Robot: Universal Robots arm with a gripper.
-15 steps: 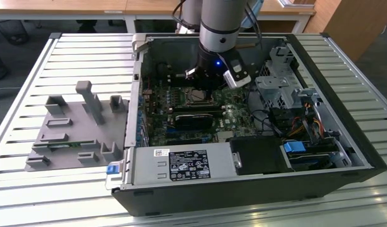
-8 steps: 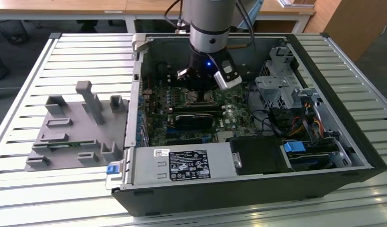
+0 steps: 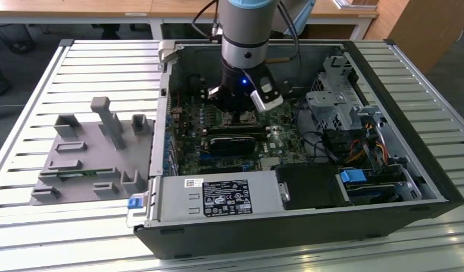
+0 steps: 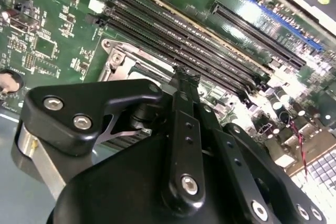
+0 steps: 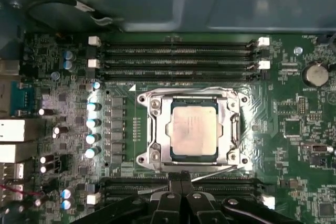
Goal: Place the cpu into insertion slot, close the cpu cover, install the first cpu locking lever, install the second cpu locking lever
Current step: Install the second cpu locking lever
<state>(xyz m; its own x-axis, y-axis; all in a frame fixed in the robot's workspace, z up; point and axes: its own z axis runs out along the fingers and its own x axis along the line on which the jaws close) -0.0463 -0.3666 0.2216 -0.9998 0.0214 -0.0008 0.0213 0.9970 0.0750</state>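
The exterior view is evenly lit by soft daylight; the pale slatted counter gleams along its near edge, while the inside of the computer case lies in shade; a small blue light glows on the arm. In the second wrist view the gripper is close and slightly soft, and glare whitens the motherboard toward one side. In the first wrist view a light from near the camera shines off the cpu and the cpu cover; the corners fall darker.

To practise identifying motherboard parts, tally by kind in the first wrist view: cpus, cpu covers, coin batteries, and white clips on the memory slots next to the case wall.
cpu: 1
cpu cover: 1
coin battery: 1
white clips: 4
Total: 7
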